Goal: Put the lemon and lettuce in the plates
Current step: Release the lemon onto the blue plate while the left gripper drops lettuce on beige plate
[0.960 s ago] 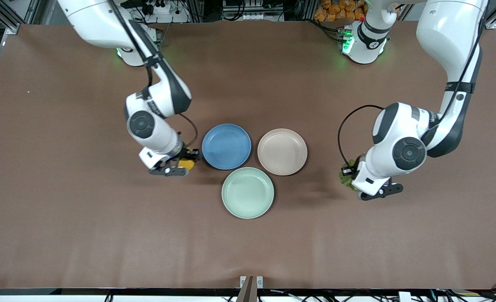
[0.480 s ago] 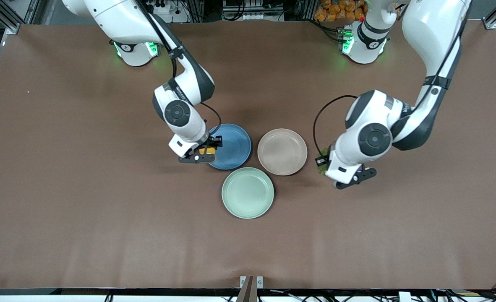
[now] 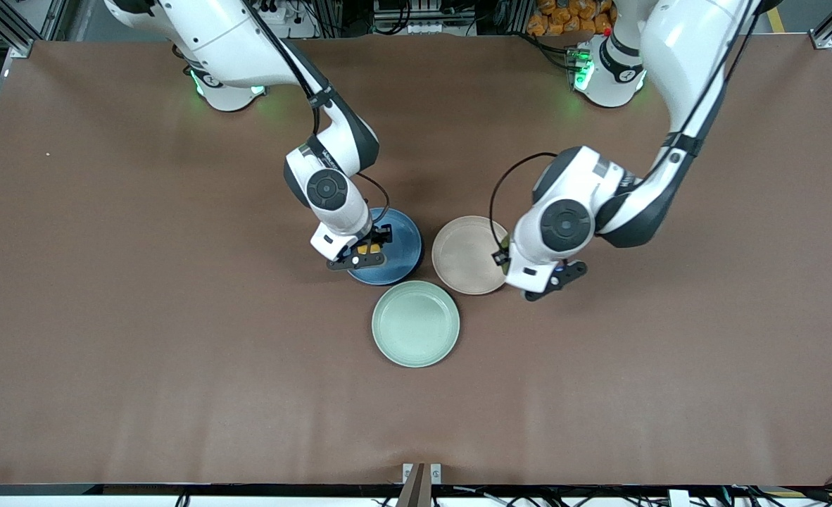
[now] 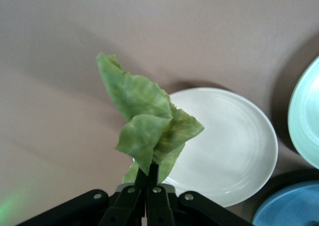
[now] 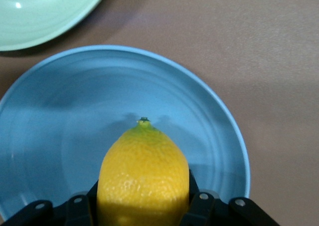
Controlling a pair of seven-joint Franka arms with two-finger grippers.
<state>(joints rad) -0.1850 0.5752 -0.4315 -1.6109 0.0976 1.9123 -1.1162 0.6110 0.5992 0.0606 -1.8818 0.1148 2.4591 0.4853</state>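
Brown table point(image 3: 106, 317): lemon point(image 5: 143, 178) over blue plate point(image 5: 45, 136), inside rim.

Count: 3 plates – blue point(image 3: 398, 246), beige-pink point(image 3: 469, 253), mint-green point(image 3: 416, 324). 1 lemon point(image 5: 143, 178). 1 lettuce point(image 4: 147, 121). 2 arms, 1 gripper each: left point(image 4: 148, 183), right point(image 5: 143, 196).

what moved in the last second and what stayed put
The right gripper, shut on the lemon, travelled from the bare table to over the blue plate. The left gripper, shut on the lettuce, came in over the edge of the beige-pink plate. All three plates, including the mint-green plate, stayed put.
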